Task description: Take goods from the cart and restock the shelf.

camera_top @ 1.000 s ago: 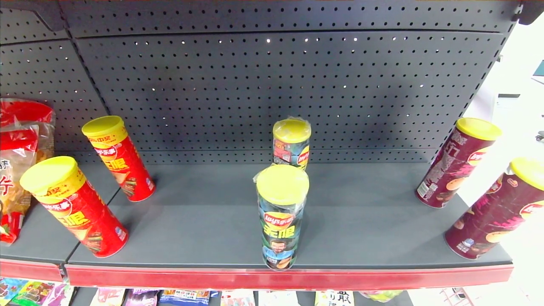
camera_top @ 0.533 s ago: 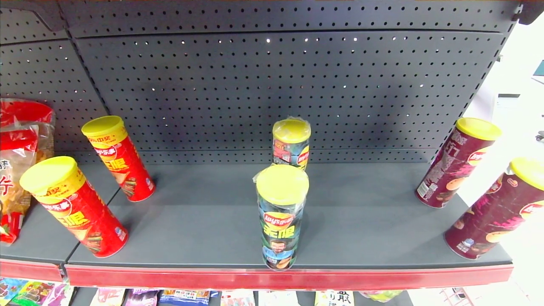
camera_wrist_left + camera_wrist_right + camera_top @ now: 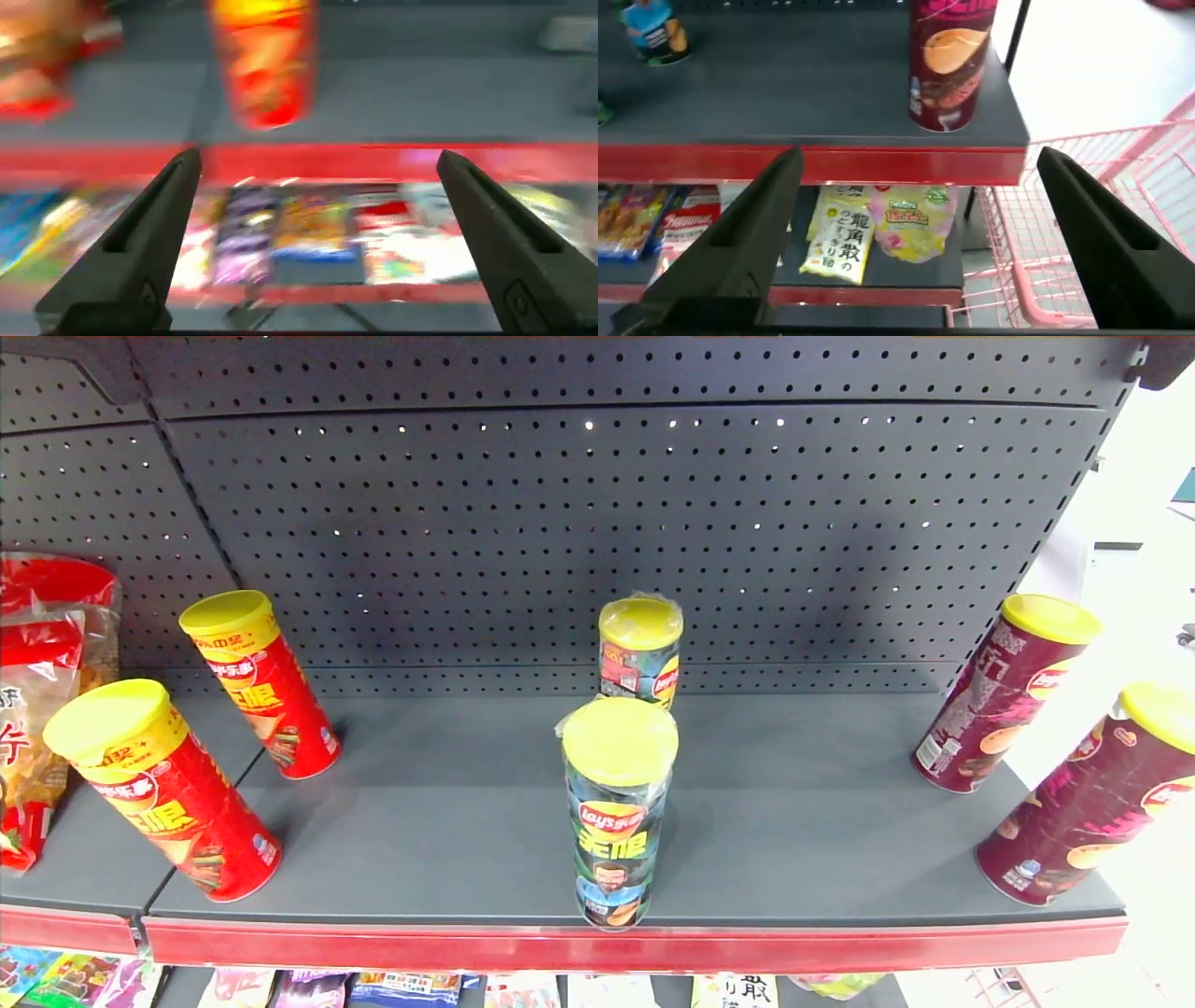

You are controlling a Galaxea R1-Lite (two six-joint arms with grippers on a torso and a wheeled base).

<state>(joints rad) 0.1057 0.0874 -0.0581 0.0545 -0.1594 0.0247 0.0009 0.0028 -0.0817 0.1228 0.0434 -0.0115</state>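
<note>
The dark grey shelf [image 3: 794,821] with a red front lip carries chip cans with yellow lids. Two red cans [image 3: 173,793] [image 3: 260,683] stand at the left. In the middle are two blue-green cans [image 3: 616,812] [image 3: 639,651], one behind the other. Two maroon cans [image 3: 1004,695] [image 3: 1088,803] stand at the right. My left gripper [image 3: 313,238] is open, below the shelf lip, with a red can [image 3: 262,61] beyond it. My right gripper [image 3: 920,233] is open too, facing the shelf's right end and a maroon can [image 3: 948,61]. Both hold nothing.
Snack bags [image 3: 42,700] fill the shelf section at the far left. A lower shelf holds packets [image 3: 845,233]. A pink wire cart [image 3: 1083,233] stands to the right of the shelf. Open shelf floor lies between the can groups.
</note>
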